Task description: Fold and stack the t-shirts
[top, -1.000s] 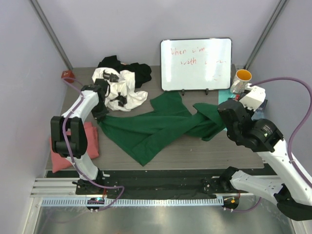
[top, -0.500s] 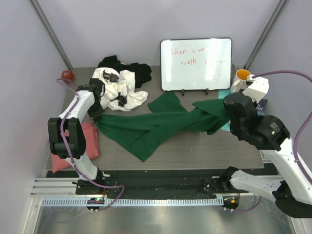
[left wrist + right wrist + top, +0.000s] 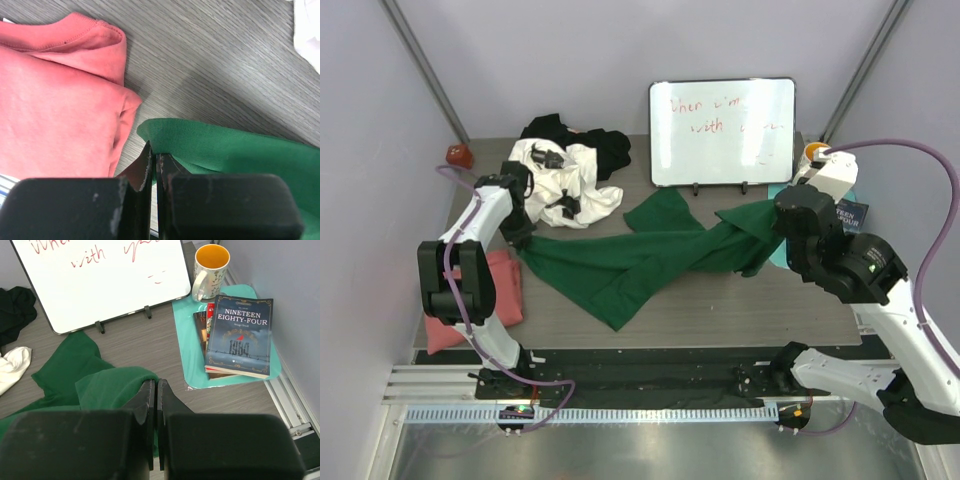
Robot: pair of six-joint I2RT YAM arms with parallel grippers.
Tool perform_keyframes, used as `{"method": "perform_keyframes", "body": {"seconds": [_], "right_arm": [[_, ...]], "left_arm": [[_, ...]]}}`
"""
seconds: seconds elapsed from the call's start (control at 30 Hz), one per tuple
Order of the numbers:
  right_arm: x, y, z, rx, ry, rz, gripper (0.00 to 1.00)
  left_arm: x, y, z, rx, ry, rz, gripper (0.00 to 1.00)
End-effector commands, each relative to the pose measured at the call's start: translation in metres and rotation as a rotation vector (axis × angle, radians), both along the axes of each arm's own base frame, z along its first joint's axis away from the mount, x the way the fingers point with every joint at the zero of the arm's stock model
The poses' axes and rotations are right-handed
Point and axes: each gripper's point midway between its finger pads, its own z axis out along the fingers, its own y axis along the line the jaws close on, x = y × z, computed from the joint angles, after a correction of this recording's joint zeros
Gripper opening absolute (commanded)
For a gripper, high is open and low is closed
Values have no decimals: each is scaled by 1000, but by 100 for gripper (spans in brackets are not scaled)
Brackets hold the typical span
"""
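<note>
The dark green t-shirt is stretched in a twisted band across the middle of the table. My left gripper is shut on its left edge, beside the folded salmon pink t-shirt that lies at the near left. My right gripper is shut on the shirt's right end, lifted just left of the teal mat. The white t-shirt and the black t-shirt lie crumpled together at the back left.
A whiteboard stands at the back centre. At the back right, a mug and stacked books rest on the teal mat. A small red ball sits in the far left corner.
My right gripper has risen and moved back with the green shirt's end, drawing the cloth tighter. The left gripper has hardly moved, still holding its edge.
</note>
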Motion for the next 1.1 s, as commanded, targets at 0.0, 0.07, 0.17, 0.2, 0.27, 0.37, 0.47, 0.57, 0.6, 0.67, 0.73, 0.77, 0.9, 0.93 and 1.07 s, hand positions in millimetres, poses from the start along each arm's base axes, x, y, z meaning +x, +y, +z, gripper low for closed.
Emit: {"method": "perform_keyframes", "body": {"seconds": [0.0,0.07,0.17,0.2,0.27,0.37,0.47,0.57,0.6,0.67,0.73,0.77,0.9,0.93,1.07], "right_arm": [[3,5,5,24,-31,25,1],[5,10,-3,25,-13,37,1],[10,17,-12,20,6,56,1],[11,19,-13,21,6,61,1],[13,22,-14,23,2,75,1],[14,26,-15,25,2,93,1],[13,25,-22,12,21,93,1],[10,25,-35,6,58,93,1],[9,26,-40,9,71,92,1],[6,25,-55,-3,116,86,1],[3,25,-67,-2,156,79,1],[1,25,-73,-6,177,77,1],[-7,22,-92,-22,260,50,1],[-10,20,-99,-25,284,40,1],[-16,16,-113,-33,321,22,1]], "left_arm": [[6,4,9,13,-50,-1,0],[5,0,3,-9,-30,-8,0],[4,-1,0,-9,-16,-11,0],[4,0,2,-3,-19,-11,0],[4,1,5,7,-32,-13,0],[4,-1,6,1,-38,-22,16],[5,3,15,35,-60,-18,41],[7,9,32,78,-121,-5,51],[7,9,39,77,-150,-4,51],[10,-1,41,22,-178,-28,51],[12,-17,40,-45,-194,-72,51],[12,-30,39,-62,-194,-112,51],[10,-70,34,-66,-174,-233,52],[9,-79,30,-76,-153,-255,52],[-3,-132,13,-161,-74,-382,52]]}}
